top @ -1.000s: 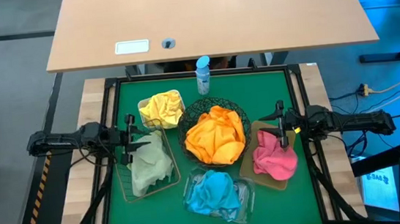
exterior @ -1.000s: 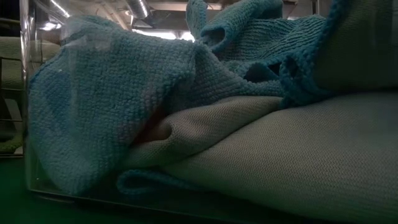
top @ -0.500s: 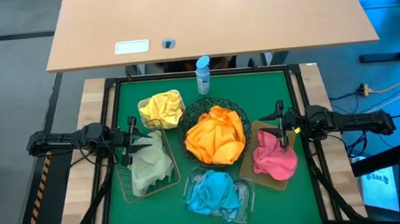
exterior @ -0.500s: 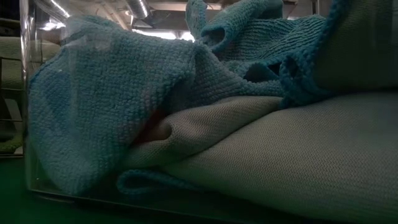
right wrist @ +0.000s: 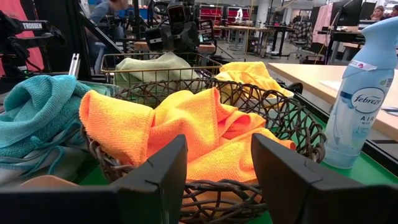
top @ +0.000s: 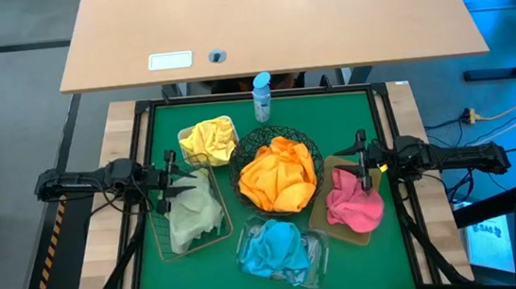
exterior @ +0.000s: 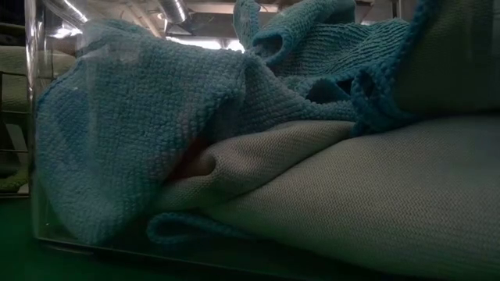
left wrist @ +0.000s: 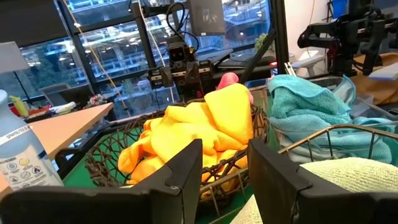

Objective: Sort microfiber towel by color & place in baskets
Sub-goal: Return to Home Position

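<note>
Green mat (top: 335,109) covers the desk, and the cloths sit grouped by colour at mid-frame in the overhead view. Orange towels (top: 280,178) heap in the round black wire bowl (top: 315,154) at the centre. A yellow towel (top: 210,140) fills the small white tub (top: 184,134) up and to the left of it. A pale green towel (top: 191,213) lies in the rectangular wire basket (top: 198,256) on the left, and a pink towel (top: 354,204) rests on the tan tray (top: 321,217) on the right. A light blue towel (top: 276,247) sits in the clear tray (top: 319,252) at lower centre, and in the low view it is bunched against the tray's wall. A spray bottle (top: 262,95) stands at the mat's upper edge. The left jaws hang at the wire basket's upper left corner and the right jaws at the tan tray's upper edge. Both pairs are parted moderately and hold nothing.
</note>
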Robot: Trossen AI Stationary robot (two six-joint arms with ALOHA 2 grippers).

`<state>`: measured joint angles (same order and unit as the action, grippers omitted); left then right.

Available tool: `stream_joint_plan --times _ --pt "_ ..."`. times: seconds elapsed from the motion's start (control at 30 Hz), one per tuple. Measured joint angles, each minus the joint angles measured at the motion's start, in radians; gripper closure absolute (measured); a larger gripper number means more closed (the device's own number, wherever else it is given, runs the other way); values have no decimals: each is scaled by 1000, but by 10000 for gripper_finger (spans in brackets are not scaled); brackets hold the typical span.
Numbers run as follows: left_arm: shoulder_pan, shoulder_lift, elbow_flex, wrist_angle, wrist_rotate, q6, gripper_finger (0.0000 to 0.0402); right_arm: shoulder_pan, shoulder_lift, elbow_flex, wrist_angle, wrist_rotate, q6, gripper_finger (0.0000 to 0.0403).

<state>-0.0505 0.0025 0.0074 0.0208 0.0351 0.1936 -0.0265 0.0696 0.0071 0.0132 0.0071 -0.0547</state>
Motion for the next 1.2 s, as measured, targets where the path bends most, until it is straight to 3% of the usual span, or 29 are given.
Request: stream_joint_plan --times 1.2 --pt "0 0 0 -6 -23 0 280 0 0 0 0 0 0 224"
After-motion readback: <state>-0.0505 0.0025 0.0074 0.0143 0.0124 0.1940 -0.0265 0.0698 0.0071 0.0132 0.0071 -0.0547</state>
